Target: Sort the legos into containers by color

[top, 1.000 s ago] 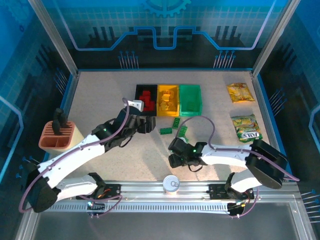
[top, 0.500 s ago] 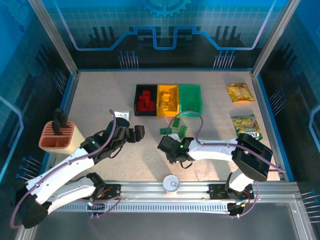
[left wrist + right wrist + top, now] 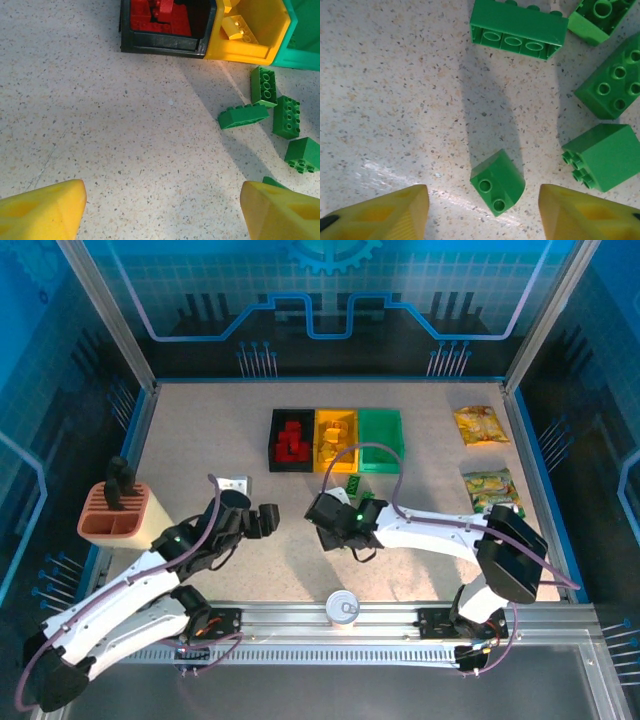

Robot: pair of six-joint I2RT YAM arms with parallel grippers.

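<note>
Beside the right gripper [image 3: 322, 512], green legos [image 3: 352, 486] are partly hidden from above.

Both arms repositioned.
Left gripper [image 3: 265, 521] is now withdrawn from the black bin [image 3: 272, 445] toward the near edge; right gripper [image 3: 322, 512] is advanced to the loose green legos [image 3: 357, 486].
</note>
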